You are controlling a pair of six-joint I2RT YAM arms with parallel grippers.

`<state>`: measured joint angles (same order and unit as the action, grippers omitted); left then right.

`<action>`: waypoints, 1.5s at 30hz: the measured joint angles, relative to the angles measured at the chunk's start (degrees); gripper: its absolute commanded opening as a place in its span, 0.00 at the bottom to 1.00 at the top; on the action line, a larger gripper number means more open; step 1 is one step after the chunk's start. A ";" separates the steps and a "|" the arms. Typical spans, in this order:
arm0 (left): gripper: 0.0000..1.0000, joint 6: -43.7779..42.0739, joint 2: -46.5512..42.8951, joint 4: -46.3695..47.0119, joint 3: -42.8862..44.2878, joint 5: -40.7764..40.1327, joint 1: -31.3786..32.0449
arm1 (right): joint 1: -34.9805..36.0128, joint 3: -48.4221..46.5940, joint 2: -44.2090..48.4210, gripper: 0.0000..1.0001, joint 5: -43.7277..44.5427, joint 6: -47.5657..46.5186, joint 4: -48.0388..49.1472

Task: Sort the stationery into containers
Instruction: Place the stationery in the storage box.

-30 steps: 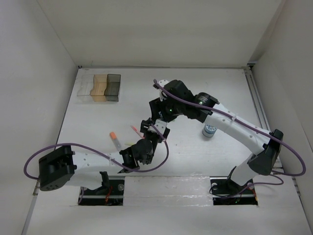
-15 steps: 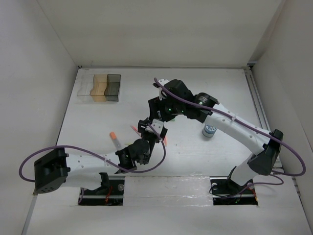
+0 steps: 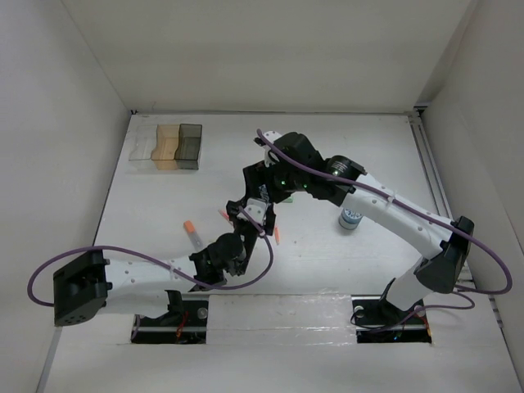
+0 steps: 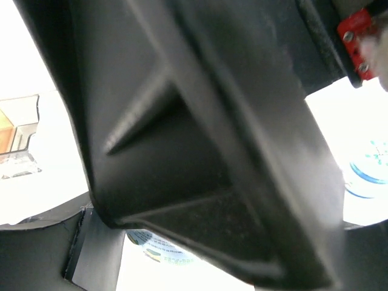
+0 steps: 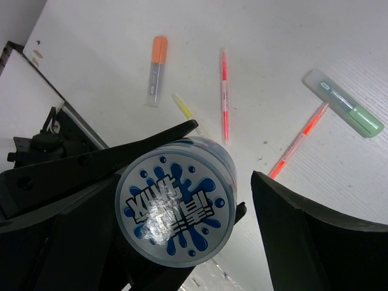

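At the far left of the table [image 3: 360, 147] stand the containers [image 3: 166, 147], three bins joined in a row: one clear, one amber, one dark grey. What lies inside them I cannot tell from above.

Nearer the arms lies an orange-capped marker [image 5: 156, 70], then a thin yellow pen [image 5: 183, 108], a red pen [image 5: 224, 97], an orange pen [image 5: 297, 142] and a green highlighter [image 5: 342, 103]. The highlighter has small print that is too small to read.

The left gripper [image 3: 248, 214] is clamped on a blue-and-white roll [image 5: 176, 209] above the middle of the table. The end of the roll shows bold stylised letters on a blue splash, which I cannot read.

The right gripper [image 3: 260, 192] has its fingers apart around this roll, with a gap on one side. A second roll [image 3: 351, 218] stands at the right.
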<state>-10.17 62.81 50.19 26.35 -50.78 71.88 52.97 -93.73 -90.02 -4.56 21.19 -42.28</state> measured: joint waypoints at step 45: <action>0.00 22.16 32.17 -39.58 52.50 18.88 -52.33 | -13.57 25.77 33.40 1.00 -5.01 2.40 11.02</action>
<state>11.99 94.98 10.61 78.85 -31.90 19.55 39.40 -67.96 -56.62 -9.56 23.59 -31.27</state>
